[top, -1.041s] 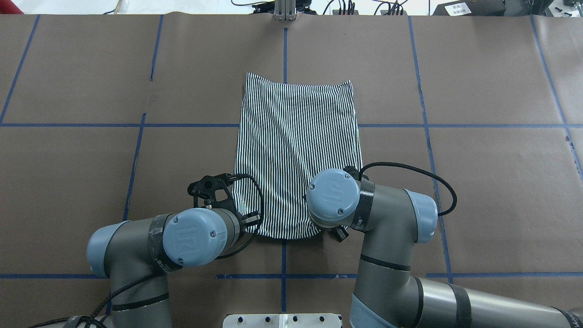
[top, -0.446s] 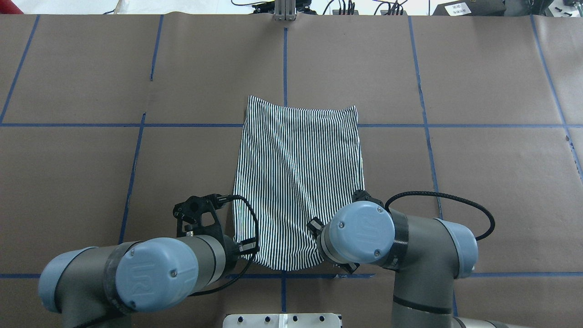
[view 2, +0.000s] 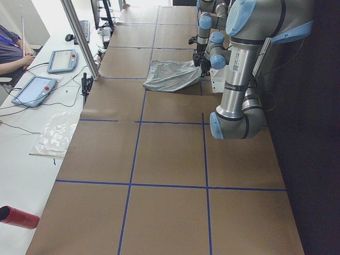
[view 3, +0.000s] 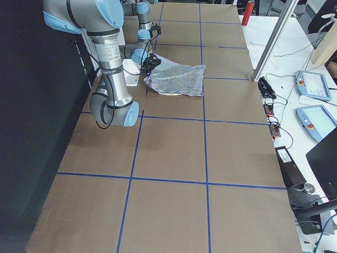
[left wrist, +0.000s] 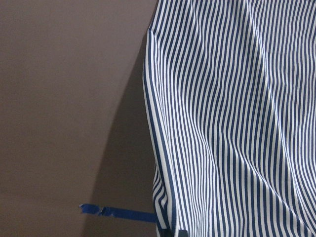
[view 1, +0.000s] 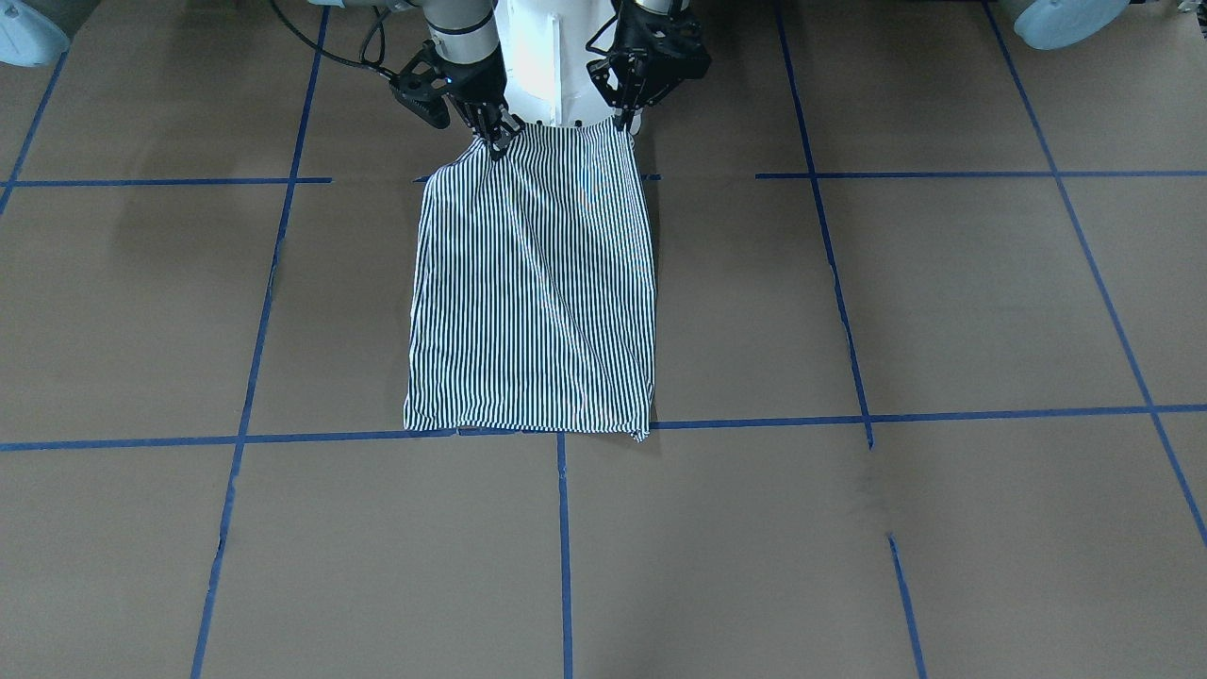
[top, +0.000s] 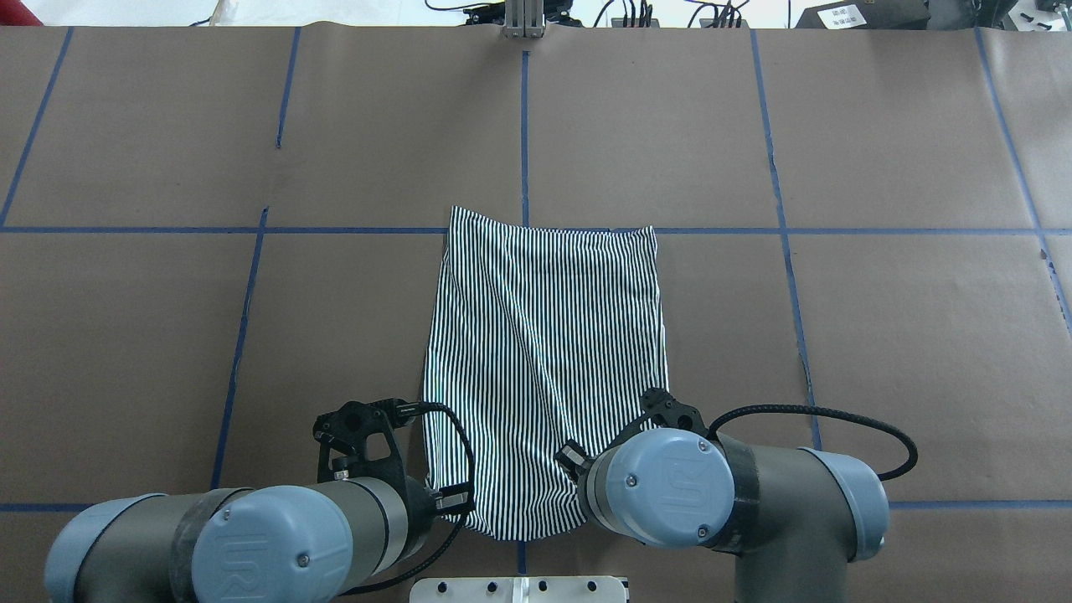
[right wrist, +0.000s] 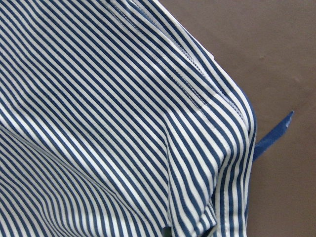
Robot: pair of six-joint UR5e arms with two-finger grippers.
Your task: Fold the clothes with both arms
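Observation:
The striped polo shirt [view 1: 533,292] lies folded into a narrow rectangle on the brown table, and only its striped back shows. Its far edge lies on a blue tape line [top: 548,233]. My left gripper [view 1: 624,124] is shut on the near corner on my left. My right gripper [view 1: 494,141] is shut on the near corner on my right. Both corners are lifted slightly by the robot base. In the overhead view the wrists hide the fingertips. The left wrist view shows the shirt's side edge [left wrist: 158,148], and the right wrist view shows a bunched hem [right wrist: 217,148].
The white pedestal base [view 1: 552,66] stands right behind the held edge. Blue tape lines [top: 243,335] grid the brown paper. A metal post [top: 523,21] stands at the far edge. A red cylinder [view 2: 18,218] and tablets [view 2: 34,90] lie on the side bench.
Both arms have pulled back toward the robot base and dragged the shirt along. Its far edge has slid from beyond the blue cross line down onto it.

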